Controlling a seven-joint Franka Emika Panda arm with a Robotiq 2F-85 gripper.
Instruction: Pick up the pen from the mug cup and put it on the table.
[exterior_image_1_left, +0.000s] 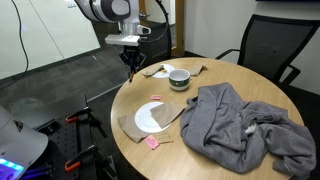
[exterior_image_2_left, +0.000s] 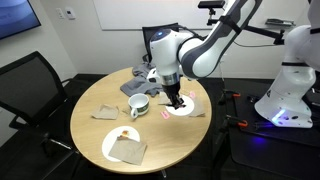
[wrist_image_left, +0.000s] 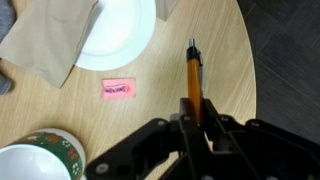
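No text, label, brand or number is legible in either exterior view. Wrist view: the small pink scrap (wrist_image_left: 117, 89) on the table (wrist_image_left: 195, 25) carries a line of dark print, upside down, that reads Sweet'N Low. The mug cup (wrist_image_left: 60, 150) shows only a red-and-green pattern band.

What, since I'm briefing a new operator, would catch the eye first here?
The gripper, shut on an orange pen, holds it over the light wooden table near its edge. Next comes the rumpled grey garment sprawled over one side of the table, with the mug cup close by.
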